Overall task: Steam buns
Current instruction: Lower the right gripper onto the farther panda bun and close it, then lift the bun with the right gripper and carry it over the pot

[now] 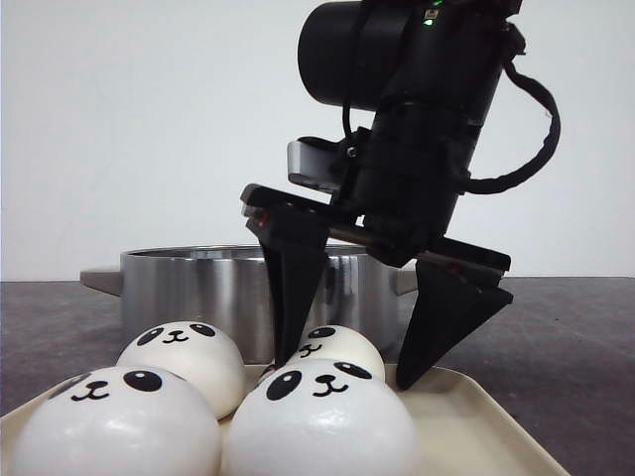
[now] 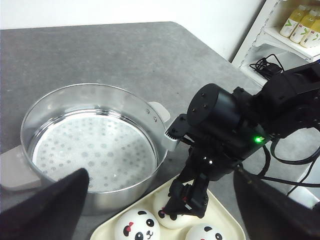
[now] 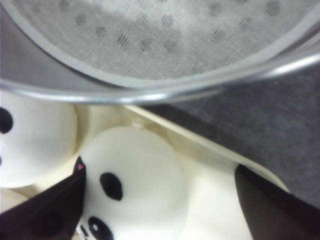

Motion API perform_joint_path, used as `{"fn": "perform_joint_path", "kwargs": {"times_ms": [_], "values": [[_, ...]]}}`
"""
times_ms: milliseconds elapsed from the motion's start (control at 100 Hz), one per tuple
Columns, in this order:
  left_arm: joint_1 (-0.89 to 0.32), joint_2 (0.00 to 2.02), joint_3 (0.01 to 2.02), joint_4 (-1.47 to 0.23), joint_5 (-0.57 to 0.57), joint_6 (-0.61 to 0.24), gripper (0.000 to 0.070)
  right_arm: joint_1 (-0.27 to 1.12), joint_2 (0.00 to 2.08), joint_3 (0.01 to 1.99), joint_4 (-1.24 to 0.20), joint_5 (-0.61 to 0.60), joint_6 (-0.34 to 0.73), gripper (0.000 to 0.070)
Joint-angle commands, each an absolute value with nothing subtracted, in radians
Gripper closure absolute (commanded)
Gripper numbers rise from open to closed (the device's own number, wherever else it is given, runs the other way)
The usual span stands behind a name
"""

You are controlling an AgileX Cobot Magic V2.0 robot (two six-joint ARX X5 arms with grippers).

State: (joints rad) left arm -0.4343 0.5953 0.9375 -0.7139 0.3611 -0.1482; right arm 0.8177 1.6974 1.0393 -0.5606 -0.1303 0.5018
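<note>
Four white panda buns lie on a cream tray (image 1: 476, 426): front left (image 1: 109, 421), back left (image 1: 184, 357), front right (image 1: 317, 421) and back right (image 1: 342, 347). My right gripper (image 1: 349, 369) is open and straddles the back right bun (image 3: 135, 180). One finger (image 3: 50, 210) touches the bun's side; the other finger (image 3: 270, 200) stands apart from it. My left gripper (image 2: 157, 200) is open and empty, high above the steel steamer pot (image 2: 90, 145) and the tray (image 2: 227, 220). It does not show in the front view.
The steamer pot (image 1: 189, 288) stands just behind the tray, with a perforated insert and grey side handles (image 2: 12, 172). In the left wrist view a white shelf with bottles (image 2: 300, 22) and loose cables (image 2: 267, 65) stand past the table's far edge.
</note>
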Motion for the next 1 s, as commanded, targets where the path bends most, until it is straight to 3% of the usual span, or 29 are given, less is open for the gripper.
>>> {"fn": "perform_joint_path", "kwargs": {"times_ms": [0, 100, 230, 660, 990], "values": [[-0.44, 0.601, 0.955, -0.717, 0.352, -0.139, 0.0144, 0.828, 1.741, 1.038, -0.583, -0.105, 0.487, 0.0262], [-0.44, 0.601, 0.955, -0.737, 0.332, -0.134, 0.0144, 0.83, 1.741, 1.038, -0.593, -0.105, 0.492, 0.0506], [-0.44, 0.601, 0.955, -0.747, 0.329, -0.117, 0.0144, 0.829, 1.741, 1.038, -0.604, -0.139, 0.509, 0.07], [-0.44, 0.601, 0.955, -0.742, 0.329, -0.117, 0.0144, 0.838, 1.629, 1.058, -0.579, -0.228, 0.509, 0.07], [-0.44, 0.601, 0.955, -0.732, 0.329, -0.117, 0.0144, 0.854, 1.428, 1.203, -0.709, -0.323, 0.506, 0.07]]}}
